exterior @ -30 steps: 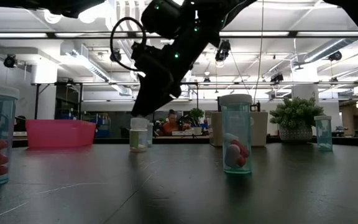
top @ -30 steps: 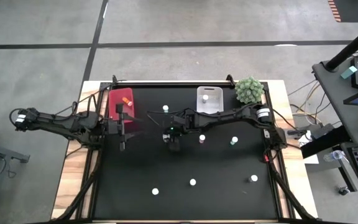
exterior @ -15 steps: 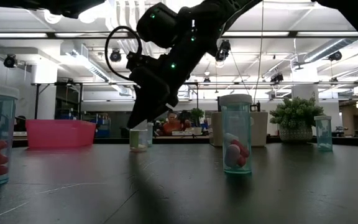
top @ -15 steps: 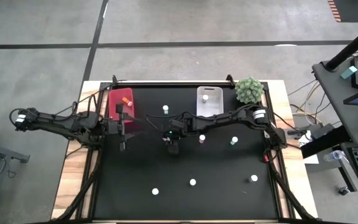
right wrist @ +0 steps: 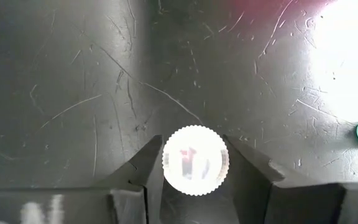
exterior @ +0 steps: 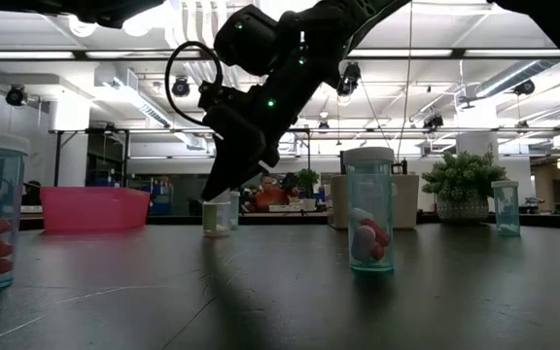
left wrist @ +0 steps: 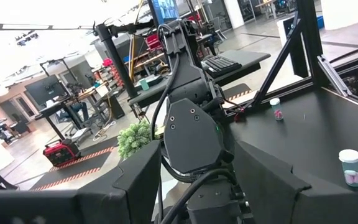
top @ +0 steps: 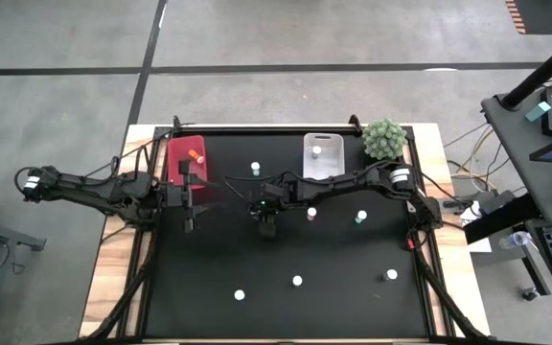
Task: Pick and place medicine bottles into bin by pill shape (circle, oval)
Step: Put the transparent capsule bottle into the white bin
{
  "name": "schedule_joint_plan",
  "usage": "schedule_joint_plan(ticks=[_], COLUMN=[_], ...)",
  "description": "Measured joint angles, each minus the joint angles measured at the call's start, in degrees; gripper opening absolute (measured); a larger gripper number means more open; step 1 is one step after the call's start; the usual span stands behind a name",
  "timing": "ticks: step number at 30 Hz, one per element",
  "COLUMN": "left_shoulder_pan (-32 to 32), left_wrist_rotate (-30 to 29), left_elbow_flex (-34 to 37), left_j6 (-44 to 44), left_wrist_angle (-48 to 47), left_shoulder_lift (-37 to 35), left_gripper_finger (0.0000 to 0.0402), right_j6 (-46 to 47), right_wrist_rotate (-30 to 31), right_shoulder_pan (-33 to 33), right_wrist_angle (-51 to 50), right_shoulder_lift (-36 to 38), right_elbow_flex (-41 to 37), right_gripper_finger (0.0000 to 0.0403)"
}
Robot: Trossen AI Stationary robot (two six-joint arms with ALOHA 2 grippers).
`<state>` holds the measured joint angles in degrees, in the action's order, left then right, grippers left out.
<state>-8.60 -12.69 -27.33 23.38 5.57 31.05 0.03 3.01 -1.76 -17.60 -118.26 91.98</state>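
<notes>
Showing in right wrist view and low view, capped vial (right wrist: 195,160) between right tool (right wrist: 195,186) fingers

Both arms are matte black with blocky jointed housings. Black cables loop loosely along the right arm (exterior: 261,87), on which small green indicator lights glow. The left arm (top: 113,189) has a white band near its base. The right gripper (right wrist: 194,186) has dark, wedge-shaped fingers (right wrist: 135,180).

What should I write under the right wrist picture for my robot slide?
Looking straight down, the right gripper brackets a white-capped medicine bottle standing on the scratched black table.
</notes>
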Motion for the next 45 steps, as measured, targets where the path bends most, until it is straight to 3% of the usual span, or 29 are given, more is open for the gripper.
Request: schedule_joint_plan(ticks=[10, 31, 45], left_shoulder_pan=[0.00, 0.00, 0.00], left_wrist_rotate=[-0.01, -0.03, -0.30], left_elbow_flex=[-0.01, -0.02, -0.02], left_j6=[-0.09, -0.26, -0.23], left_wrist_angle=[0.00, 0.01, 0.05], left_shoulder_lift=[-0.03, -0.06, 0.03], left_gripper_finger=[0.0190, 0.0190, 0.0190], right_j6=[-0.05, -0.85, 4.17], right_wrist_rotate=[0.01, 3.26, 3.42], right_shoulder_pan=[0.00, -5.09, -15.90], right_wrist_angle=[-1.24, -21.52, -15.97], right_shoulder_lift=[3.65, 21.07, 32.92], right_elbow_flex=[0.00, -1.66, -18.95], right_gripper_finger=[0.0146, 0.0141, 0.0139])
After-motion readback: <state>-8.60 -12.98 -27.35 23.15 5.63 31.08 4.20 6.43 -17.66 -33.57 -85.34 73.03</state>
